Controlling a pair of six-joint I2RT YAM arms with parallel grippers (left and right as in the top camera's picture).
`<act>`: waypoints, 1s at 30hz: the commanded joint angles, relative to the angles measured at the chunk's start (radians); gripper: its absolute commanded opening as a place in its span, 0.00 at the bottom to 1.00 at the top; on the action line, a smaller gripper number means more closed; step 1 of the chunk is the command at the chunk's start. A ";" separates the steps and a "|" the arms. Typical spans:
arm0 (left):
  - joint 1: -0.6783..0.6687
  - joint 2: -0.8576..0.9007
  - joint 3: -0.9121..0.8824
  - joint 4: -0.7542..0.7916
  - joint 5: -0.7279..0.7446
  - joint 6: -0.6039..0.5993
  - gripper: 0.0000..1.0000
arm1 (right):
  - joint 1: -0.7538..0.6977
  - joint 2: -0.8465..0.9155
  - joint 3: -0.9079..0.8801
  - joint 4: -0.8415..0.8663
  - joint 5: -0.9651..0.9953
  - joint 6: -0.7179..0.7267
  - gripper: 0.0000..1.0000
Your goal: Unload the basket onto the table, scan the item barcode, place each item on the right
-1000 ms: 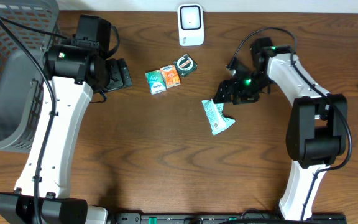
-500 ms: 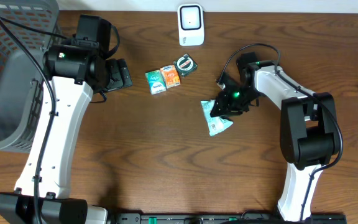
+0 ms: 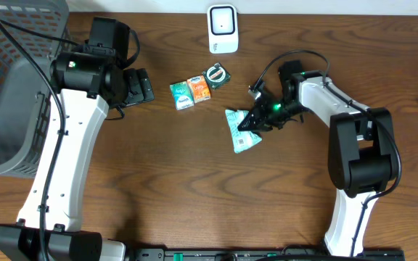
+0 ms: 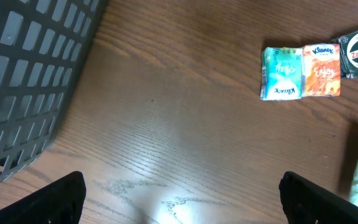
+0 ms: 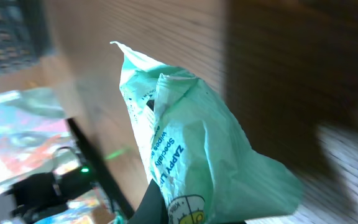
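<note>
On the surface (image 3: 194, 188), centre: green packet (image 3: 239, 134), held.
Right claw (image 3: 251, 123) pinched on the packet's edge; left claw (image 4: 180, 198) spread wide, beside the grey basket (image 3: 6, 109).

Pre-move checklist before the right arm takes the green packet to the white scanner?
1. Right end effector shut on the crinkled green plastic packet: ok.
2. Packet lifted off the brown wooden table: cannot tell.
3. Barcode side found: cannot tell.
4. Route to the white box-shaped scanner: probably ok, though the square dark-green box lies close beside it.
5. Left end effector open, holding nothing, well away from that route: ok.
</note>
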 commanded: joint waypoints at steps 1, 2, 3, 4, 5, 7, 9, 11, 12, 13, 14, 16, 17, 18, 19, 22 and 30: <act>0.003 -0.006 0.009 -0.003 -0.013 0.010 0.98 | -0.022 -0.016 0.055 0.003 -0.144 -0.027 0.01; 0.003 -0.006 0.009 -0.003 -0.013 0.010 0.98 | -0.024 -0.024 0.056 0.005 -0.145 -0.027 0.01; 0.003 -0.006 0.009 -0.003 -0.013 0.010 0.98 | -0.028 -0.040 0.056 0.009 -0.144 -0.027 0.01; 0.003 -0.006 0.009 -0.003 -0.013 0.010 0.97 | -0.032 -0.059 0.056 0.011 -0.144 -0.027 0.01; 0.003 -0.006 0.009 -0.003 -0.013 0.010 0.98 | -0.034 -0.069 0.056 0.012 -0.144 -0.027 0.01; 0.003 -0.006 0.009 -0.003 -0.013 0.010 0.98 | -0.047 -0.138 0.056 0.015 -0.140 -0.027 0.01; 0.003 -0.006 0.009 -0.003 -0.013 0.010 0.98 | -0.055 -0.186 0.056 0.015 -0.140 -0.027 0.01; 0.003 -0.006 0.009 -0.003 -0.013 0.010 0.98 | -0.064 -0.256 0.056 0.015 -0.113 -0.018 0.01; 0.003 -0.006 0.009 -0.003 -0.013 0.010 0.98 | -0.065 -0.287 0.056 0.014 -0.089 -0.011 0.01; 0.003 -0.006 0.009 -0.003 -0.013 0.010 0.98 | -0.065 -0.309 0.056 0.013 -0.076 -0.011 0.01; 0.003 -0.006 0.009 -0.003 -0.013 0.010 0.98 | -0.065 -0.327 0.056 0.013 -0.069 -0.011 0.01; 0.003 -0.006 0.009 -0.003 -0.013 0.010 0.98 | -0.065 -0.366 0.056 0.014 -0.062 0.002 0.01; 0.003 -0.006 0.009 -0.003 -0.013 0.010 0.98 | -0.065 -0.376 0.056 0.014 -0.062 0.008 0.01; 0.003 -0.006 0.009 -0.003 -0.013 0.010 0.98 | -0.065 -0.389 0.056 0.014 -0.062 0.019 0.01; 0.003 -0.006 0.009 -0.003 -0.013 0.010 0.98 | -0.065 -0.396 0.056 0.014 -0.062 0.019 0.01; 0.003 -0.006 0.009 -0.003 -0.013 0.010 0.98 | -0.065 -0.403 0.056 0.014 -0.062 0.019 0.01; 0.003 -0.006 0.009 -0.003 -0.013 0.010 0.98 | -0.065 -0.403 0.056 0.015 -0.062 0.019 0.01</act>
